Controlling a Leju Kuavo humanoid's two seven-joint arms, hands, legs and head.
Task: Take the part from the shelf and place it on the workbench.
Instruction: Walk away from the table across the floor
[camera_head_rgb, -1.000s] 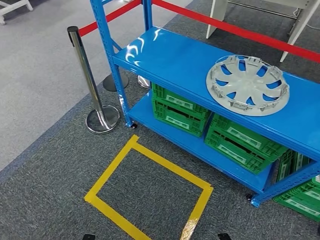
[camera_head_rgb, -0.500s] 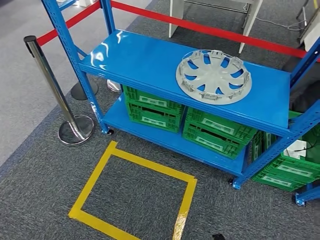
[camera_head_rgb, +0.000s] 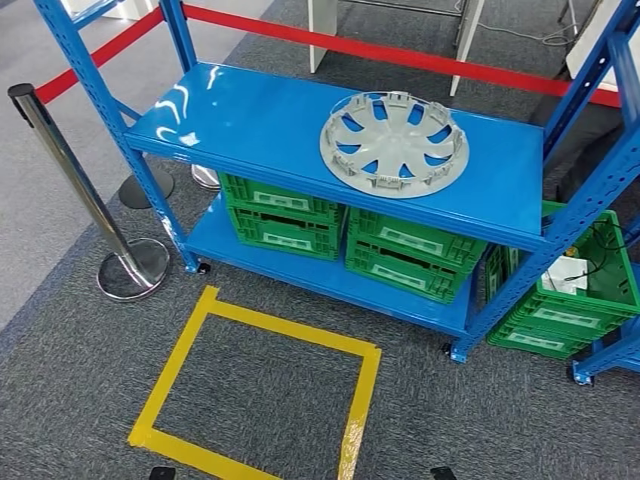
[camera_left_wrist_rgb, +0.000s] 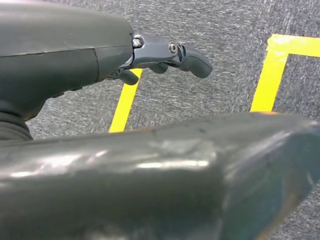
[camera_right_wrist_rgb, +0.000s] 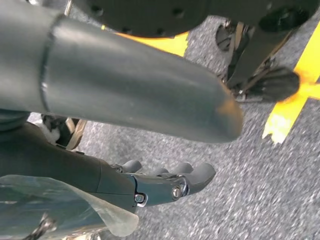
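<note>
Two hands hang low at your sides, over the grey carpet, and neither holds anything: the left hand (camera_left_wrist_rgb: 166, 55) shows its fingers stretched out loosely above a strip of yellow tape, and the right hand (camera_right_wrist_rgb: 166, 182) likewise lies with fingers extended and nothing between them. Nearest ahead of both hands is the yellow tape square (camera_head_rgb: 256, 385) on the floor, which looks like the standing mark; judge your footing by it before you raise an arm. Beyond it stands the blue shelf (camera_head_rgb: 249, 120), with green crates (camera_head_rgb: 407, 255) on its lower deck. Farther and higher than either hand, the part, a silver wheel cover (camera_head_rgb: 394, 143), lies flat on the upper deck, inner face up, well apart from both hands and slightly to the right-hand side. Being broad, thin and probably light, it will likely want a grasp at opposite rim edges, so bring both hands up level with the deck first. Behind the shelf runs a red barrier belt (camera_head_rgb: 392, 55).
</note>
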